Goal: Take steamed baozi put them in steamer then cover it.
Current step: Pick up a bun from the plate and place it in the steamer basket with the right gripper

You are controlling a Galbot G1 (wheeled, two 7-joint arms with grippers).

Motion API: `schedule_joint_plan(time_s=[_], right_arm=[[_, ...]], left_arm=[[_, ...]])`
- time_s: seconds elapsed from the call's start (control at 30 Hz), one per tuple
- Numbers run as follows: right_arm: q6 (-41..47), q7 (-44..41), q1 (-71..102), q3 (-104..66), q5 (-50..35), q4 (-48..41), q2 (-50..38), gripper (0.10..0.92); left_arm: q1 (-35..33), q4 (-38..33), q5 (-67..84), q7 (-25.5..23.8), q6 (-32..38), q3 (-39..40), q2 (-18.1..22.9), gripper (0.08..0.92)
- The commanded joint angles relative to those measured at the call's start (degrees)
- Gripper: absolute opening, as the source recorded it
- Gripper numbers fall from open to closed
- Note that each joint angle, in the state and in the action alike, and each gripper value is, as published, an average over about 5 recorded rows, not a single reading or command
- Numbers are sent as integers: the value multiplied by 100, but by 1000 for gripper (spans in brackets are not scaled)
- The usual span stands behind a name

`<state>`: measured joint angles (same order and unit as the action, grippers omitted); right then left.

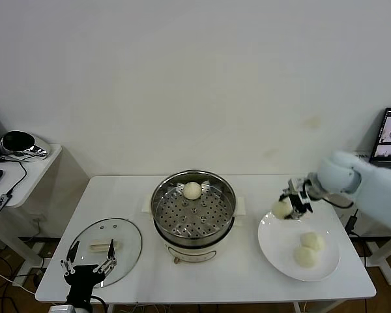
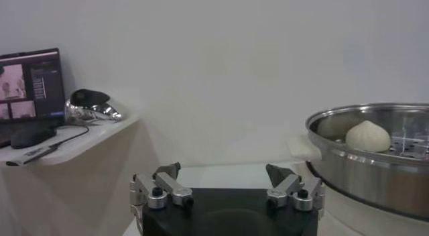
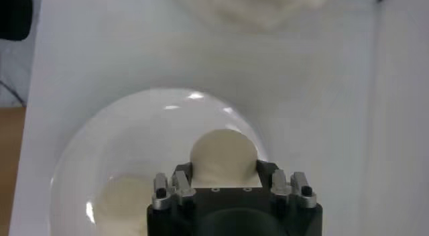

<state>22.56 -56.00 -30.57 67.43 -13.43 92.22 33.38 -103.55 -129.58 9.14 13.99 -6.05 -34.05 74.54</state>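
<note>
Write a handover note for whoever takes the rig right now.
Right hand: shut on a bun, held above the far-left rim of the plate.
Left hand: open, idle at the table's front-left edge, by the lid.
Steamer: mid-table, uncovered, one bun on its tray.
Plate: two buns on it.
Done: one bun loaded, second picked up.
Left: place the held bun, move the other two, put the lid on.

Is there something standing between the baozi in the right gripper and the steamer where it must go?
Nothing visible does. The right gripper holds a baozi above the plate's far-left edge; the table between it and the steamer is bare. The steamer is open; its cover lies on the far side, near the left gripper.
</note>
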Motion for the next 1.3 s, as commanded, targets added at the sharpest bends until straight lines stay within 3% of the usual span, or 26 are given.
schedule_joint_plan(time_s=[0.03, 0.3, 0.53, 1.3], right_arm=[[815, 472, -2186, 1185, -1947, 303, 1495, 610], [1477, 1166, -1461, 1125, -2913, -146, 3042, 619], [1857, 1615, -662, 1020, -3040, -738, 3916, 619], [1903, 1742, 300, 914, -2303, -1928, 4593, 619]], left_arm=[[23, 13, 5, 1, -2, 2, -7, 823], [91, 130, 83, 15, -4, -46, -26, 823], [140, 140, 75, 16, -2, -74, 1, 823], [145, 132, 86, 16, 22, -85, 76, 823]])
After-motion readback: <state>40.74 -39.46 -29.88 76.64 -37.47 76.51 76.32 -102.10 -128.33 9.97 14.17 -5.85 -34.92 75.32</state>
